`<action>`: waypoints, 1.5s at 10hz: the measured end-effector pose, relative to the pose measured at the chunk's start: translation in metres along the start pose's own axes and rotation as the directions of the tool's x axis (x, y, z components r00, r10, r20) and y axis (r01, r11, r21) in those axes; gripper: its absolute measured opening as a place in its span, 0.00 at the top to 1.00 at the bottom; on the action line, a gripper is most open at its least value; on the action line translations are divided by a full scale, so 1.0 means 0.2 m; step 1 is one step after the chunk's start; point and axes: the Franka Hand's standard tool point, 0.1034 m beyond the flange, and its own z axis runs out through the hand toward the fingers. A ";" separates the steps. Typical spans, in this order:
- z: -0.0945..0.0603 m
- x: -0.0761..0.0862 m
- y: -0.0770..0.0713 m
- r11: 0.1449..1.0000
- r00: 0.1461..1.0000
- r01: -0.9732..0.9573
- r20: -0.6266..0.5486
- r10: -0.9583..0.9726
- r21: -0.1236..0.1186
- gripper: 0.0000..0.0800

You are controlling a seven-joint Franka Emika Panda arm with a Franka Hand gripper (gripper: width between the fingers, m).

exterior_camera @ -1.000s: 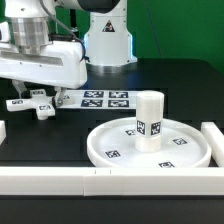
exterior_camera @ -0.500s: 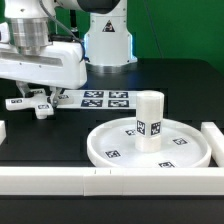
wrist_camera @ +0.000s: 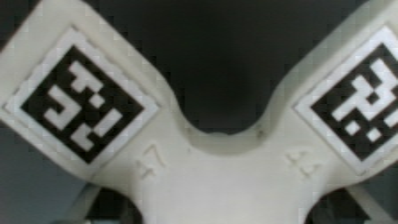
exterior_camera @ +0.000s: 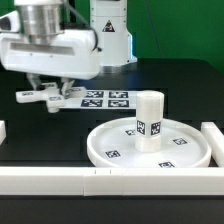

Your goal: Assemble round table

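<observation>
Claw (exterior_camera: 55, 89) clamped on the cross-shaped piece (exterior_camera: 28, 96) near its hub, held flat, apparently just off the tabletop (exterior_camera: 60, 140) at the exterior view's left; upright post (exterior_camera: 149, 120) on the round disc (exterior_camera: 105, 137) sits well apart, toward that view's right.
</observation>
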 end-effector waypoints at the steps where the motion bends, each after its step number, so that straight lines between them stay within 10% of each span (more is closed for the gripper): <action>1: -0.05 -0.02 -0.09 1.000 1.000 -0.022 0.010 0.022 0.018 0.45; 3: -0.17 -0.08 -0.29 0.997 0.996 -0.061 0.063 0.057 0.057 0.45; 8: -0.20 -0.09 -0.38 0.998 0.998 -0.031 0.058 0.028 0.062 0.45; 11: -0.32 -0.15 -0.75 0.994 0.998 0.054 0.036 -0.058 0.097 0.45; 15: -0.30 -0.14 -0.71 0.995 0.998 0.044 0.043 -0.048 0.089 0.45</action>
